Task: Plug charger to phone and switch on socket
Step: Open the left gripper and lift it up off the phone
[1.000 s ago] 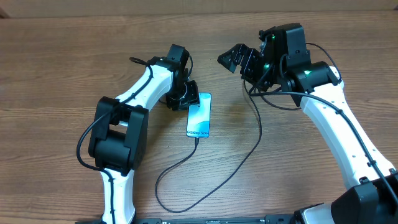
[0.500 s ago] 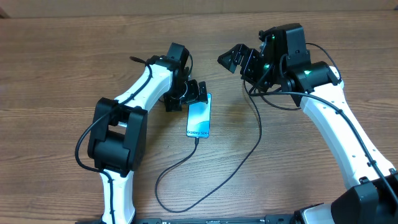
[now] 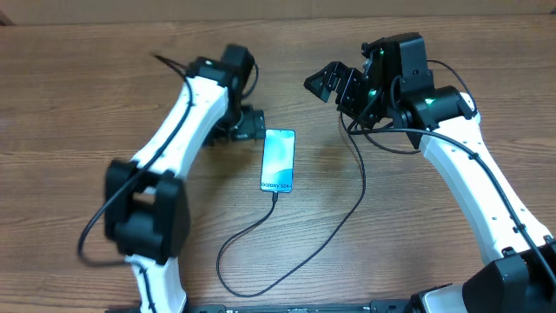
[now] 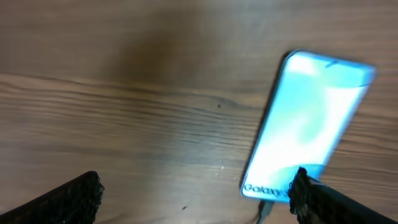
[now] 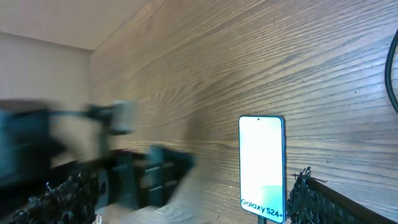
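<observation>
Phone: the slim smartphone with a light-blue screen (image 3: 278, 160) lies flat, screen up, near the middle of the brown wood-grain table (image 3: 78, 78).
Charger: the thin black cable (image 3: 228, 248) meets the phone's near short edge, loops toward the table's front, then climbs to the right and passes under the right arm, where its far end is hidden.
Left gripper (image 4: 196, 183): fingers wide apart with nothing between them, just beside the phone's far left corner. It is blurred.
Right gripper (image 5: 189, 186): fingers spread wide and empty, well apart from the phone.
Open room: plain wood shows left of the phone and inside the cable's loop.
</observation>
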Available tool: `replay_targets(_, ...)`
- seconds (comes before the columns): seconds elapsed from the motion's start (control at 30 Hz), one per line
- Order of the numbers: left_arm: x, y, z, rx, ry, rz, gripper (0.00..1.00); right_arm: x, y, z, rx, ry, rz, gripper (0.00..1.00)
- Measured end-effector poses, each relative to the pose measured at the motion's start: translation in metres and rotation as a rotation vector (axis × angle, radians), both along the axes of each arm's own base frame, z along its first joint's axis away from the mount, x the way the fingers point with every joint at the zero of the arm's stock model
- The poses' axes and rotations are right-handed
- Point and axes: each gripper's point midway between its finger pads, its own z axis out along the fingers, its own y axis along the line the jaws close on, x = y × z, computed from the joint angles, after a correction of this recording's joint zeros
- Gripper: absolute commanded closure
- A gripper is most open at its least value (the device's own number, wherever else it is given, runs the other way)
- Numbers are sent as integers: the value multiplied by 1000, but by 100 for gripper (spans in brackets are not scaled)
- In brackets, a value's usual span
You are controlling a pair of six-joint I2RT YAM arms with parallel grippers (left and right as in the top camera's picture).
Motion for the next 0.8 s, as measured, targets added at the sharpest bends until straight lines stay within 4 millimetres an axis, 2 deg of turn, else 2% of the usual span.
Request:
replay_targets(0.03,2,3,20,1,-53,-2,0,0,-1,0,-3,-1,-3,0)
replay_targets(0.2,-6,12,84,-6,-211,-11,1,1,-1,-1,-7,-3,-7,0)
replay_targets(0.3,-15,17,114,-20,-283,-7,1,1,-2,-1,-9,-3,-8,0)
replay_targets(0.43,-28,22,144,-38,-356,-4,0,1,-2,-1,-9,-3,-8,0)
replay_targets(0.6,-41,26,163,-52,-399,-2,0,1,-2,-1,-9,-3,-9,0)
replay_targets(0.8,-41,27,164,-52,-401,-2,0,1,-2,-1,-9,-3,-8,0)
